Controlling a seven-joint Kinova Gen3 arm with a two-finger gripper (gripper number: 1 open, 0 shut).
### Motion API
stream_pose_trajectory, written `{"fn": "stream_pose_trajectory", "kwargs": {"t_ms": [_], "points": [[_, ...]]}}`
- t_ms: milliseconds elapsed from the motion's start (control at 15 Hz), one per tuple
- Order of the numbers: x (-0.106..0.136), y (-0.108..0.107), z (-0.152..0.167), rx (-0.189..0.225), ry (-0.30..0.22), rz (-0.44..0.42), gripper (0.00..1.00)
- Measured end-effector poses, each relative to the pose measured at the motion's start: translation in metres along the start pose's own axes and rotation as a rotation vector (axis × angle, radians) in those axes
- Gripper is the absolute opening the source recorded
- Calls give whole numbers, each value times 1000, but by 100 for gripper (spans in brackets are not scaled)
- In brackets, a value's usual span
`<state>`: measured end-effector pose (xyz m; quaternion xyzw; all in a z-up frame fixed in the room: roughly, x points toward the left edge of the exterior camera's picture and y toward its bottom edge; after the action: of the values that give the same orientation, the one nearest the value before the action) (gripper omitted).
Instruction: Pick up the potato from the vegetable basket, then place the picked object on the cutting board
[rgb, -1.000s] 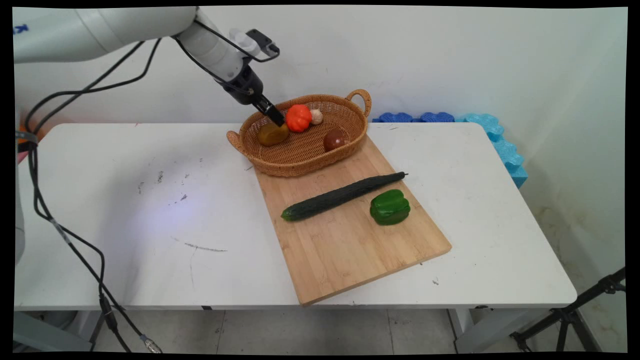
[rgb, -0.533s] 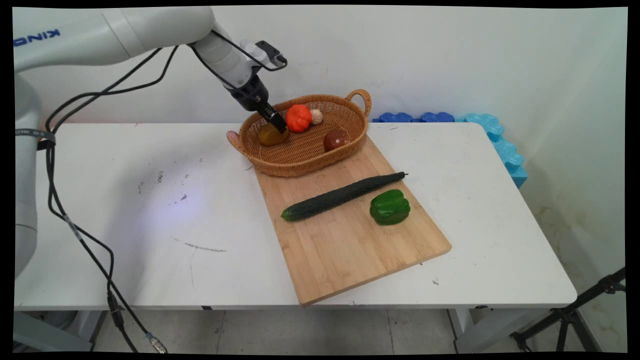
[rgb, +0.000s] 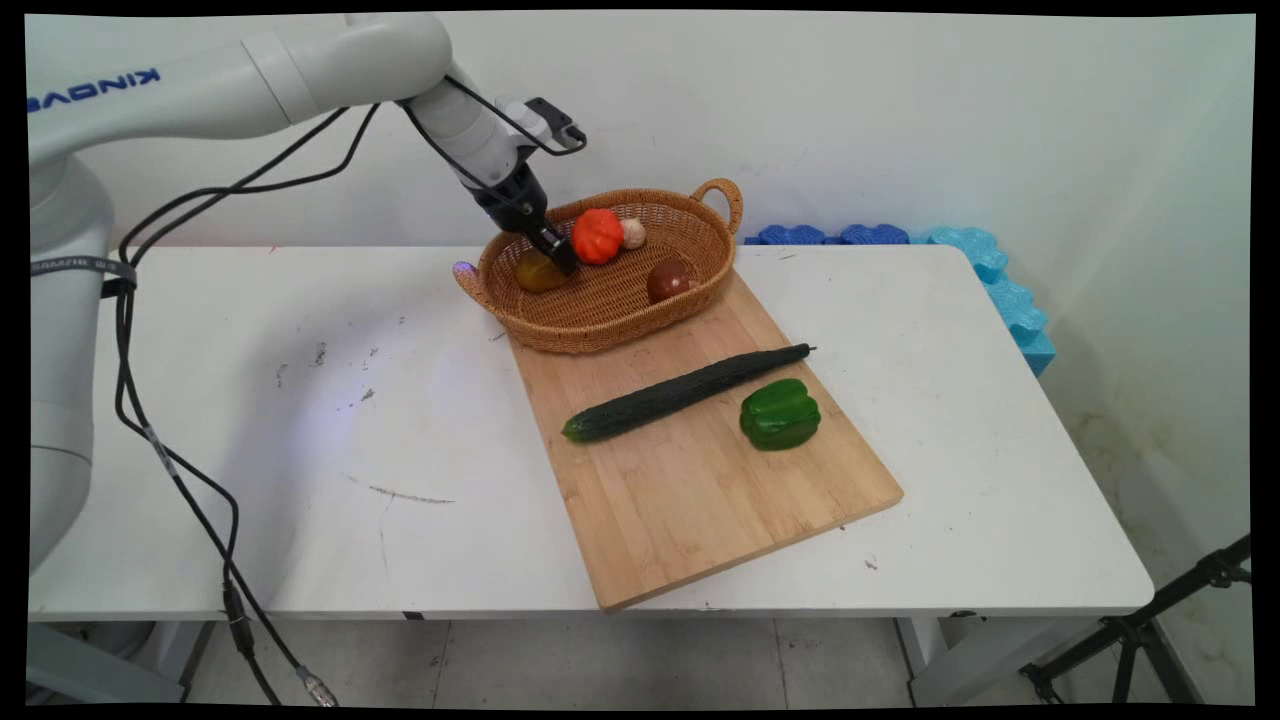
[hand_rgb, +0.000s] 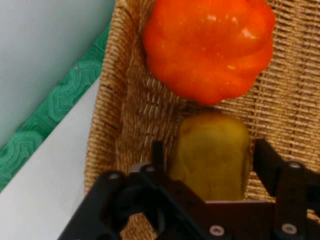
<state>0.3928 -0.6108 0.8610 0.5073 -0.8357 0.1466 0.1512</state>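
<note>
My gripper (rgb: 560, 262) reaches down into the left end of a wicker basket (rgb: 590, 325). In the hand view, the gripper (hand_rgb: 209, 150) is closing, and a yellow-brown potato (hand_rgb: 212, 155) lies between its fingers, one finger (hand_rgb: 158, 152) to the left and the other close on the right. In the main view the potato (rgb: 535, 272) is partly hidden by the hand. An orange pumpkin-shaped vegetable (rgb: 597, 235) (hand_rgb: 210, 47) lies just beyond it. The basket wall (hand_rgb: 112, 125) runs close on the left.
The basket also holds a small pale bulb (rgb: 633, 233) and a dark red-brown round vegetable (rgb: 668, 281). It rests on the far end of a wooden cutting board (rgb: 700, 490), which carries a cucumber (rgb: 685, 392) and a green pepper (rgb: 780, 413). Blue foam blocks (rgb: 990, 270) lie at the table's far right.
The gripper has sunk lower into the basket, moving slightly right, until its fingers stand around the potato. The vegetables have not moved.
</note>
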Motion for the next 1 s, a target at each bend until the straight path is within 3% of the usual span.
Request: {"fn": "stream_pose_trajectory", "kwargs": {"t_ms": [533, 733, 1000], "points": [[0, 16, -16, -31, 29, 28, 0], [-1, 25, -50, -40, 65, 53, 0], [-7, 49, -120, -78, 125, 85, 0]]}}
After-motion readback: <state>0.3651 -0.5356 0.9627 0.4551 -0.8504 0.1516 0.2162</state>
